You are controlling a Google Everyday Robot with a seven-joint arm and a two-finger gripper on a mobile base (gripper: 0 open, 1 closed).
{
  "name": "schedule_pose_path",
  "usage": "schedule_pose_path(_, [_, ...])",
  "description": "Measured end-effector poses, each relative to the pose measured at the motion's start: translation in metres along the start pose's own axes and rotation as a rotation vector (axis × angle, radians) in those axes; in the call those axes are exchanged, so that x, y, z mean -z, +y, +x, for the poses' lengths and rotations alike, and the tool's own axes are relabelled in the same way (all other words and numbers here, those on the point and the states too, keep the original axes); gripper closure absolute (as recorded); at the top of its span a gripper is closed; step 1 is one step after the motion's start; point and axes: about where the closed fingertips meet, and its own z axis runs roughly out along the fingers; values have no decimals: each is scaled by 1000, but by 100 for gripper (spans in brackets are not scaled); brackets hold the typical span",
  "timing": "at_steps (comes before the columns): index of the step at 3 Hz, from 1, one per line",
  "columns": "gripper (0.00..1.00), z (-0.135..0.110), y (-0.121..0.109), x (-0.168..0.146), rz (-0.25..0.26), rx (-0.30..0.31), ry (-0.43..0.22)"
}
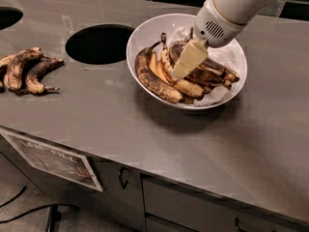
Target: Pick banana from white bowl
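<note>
- Your hand (182, 70) hangs over the white bowl (145, 35) by the tabletop's (145, 144) far edge; its grip cannot be told.
- The banana (208, 73) looks mushy and light: pinch its middle gently.

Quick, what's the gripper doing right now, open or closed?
Gripper: down inside the white bowl, over the bananas; open or closed cannot be told.

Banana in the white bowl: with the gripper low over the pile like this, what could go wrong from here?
1. The gripper sits low over tightly overlapping fruit; it may catch a yellower speckled neighbour instead of the dark banana, or drag several at once.
2. The white bowl stands loose on the counter; a sideways push could slide it toward the round hole beside it.
</note>
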Motion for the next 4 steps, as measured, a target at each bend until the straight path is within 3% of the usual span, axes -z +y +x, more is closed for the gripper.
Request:
schedule_pose_path(1, [32,2,-1,-1,10,-14,14])
schedule_pose_path(2, [50,3,-2,-2,15,-20,25])
schedule_pose_path(3, [50,3,-2,-3,14,-20,29])
schedule_pose_path(4, [30,2,-2,-4,11,-19,31])
